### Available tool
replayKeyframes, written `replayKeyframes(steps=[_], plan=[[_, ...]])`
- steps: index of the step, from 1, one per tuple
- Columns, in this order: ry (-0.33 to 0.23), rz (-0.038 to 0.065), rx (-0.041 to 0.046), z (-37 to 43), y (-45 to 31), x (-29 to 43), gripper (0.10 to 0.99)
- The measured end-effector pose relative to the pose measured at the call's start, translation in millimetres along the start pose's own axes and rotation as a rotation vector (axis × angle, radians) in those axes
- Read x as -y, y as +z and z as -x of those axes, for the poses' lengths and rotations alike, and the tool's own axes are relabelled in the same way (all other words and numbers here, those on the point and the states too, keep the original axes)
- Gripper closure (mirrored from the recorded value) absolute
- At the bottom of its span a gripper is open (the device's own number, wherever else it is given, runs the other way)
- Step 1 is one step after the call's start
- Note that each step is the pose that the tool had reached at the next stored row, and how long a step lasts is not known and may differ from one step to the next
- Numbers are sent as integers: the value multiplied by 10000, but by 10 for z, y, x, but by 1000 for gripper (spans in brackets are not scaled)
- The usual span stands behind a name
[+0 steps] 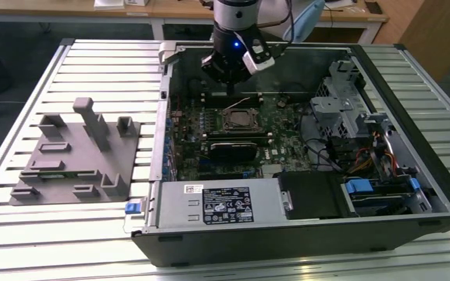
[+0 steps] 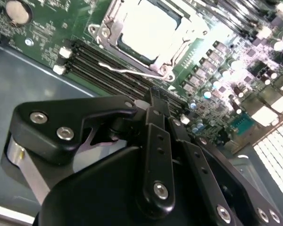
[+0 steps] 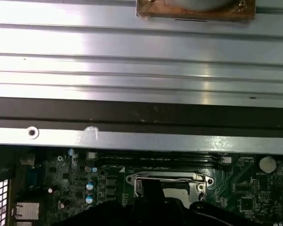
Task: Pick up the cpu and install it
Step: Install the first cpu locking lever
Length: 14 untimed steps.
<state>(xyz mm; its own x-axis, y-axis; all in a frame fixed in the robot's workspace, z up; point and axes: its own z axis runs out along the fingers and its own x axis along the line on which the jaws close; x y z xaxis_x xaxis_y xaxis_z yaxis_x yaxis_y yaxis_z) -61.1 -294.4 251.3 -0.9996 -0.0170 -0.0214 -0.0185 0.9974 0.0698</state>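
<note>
CPU (image 2: pixel 148 29) sits in the socket on the motherboard (image 2: pixel 217 61), its pale metal top showing inside the metal frame, with the thin wire lever (image 2: pixel 127 71) sticking up and out over the memory slots. In the exterior view the chip (image 1: pixel 238 120) is only a small square in the middle of the open computer case (image 1: pixel 412 193), and I cannot tell from there whether the frame is clamped down over it.

My gripper (image 2: pixel 153 101) hangs just above the memory slots (image 2: pixel 108 66) beside the socket; my fingers look drawn together with nothing between them, though my own black linkage covers most of that view. In the first wrist view my dark body cuts off the near half of the socket (image 3: pixel 172 183), and the case wall (image 3: pixel 141 141) crosses above it.

Off the case, toward the exterior view's left, a grey fixture (image 1: pixel 77 155) stands on the slatted table (image 1: pixel 21 234). A white-labelled metal box (image 1: pixel 217 202) occupies the case's near corner.
</note>
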Motion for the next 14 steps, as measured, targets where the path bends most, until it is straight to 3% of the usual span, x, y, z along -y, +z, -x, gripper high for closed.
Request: replayKeyframes(steps=[6,14], plan=[[-1,-48,-4,147,77,2,980],[0,-44,-5,177,200,-8,980]])
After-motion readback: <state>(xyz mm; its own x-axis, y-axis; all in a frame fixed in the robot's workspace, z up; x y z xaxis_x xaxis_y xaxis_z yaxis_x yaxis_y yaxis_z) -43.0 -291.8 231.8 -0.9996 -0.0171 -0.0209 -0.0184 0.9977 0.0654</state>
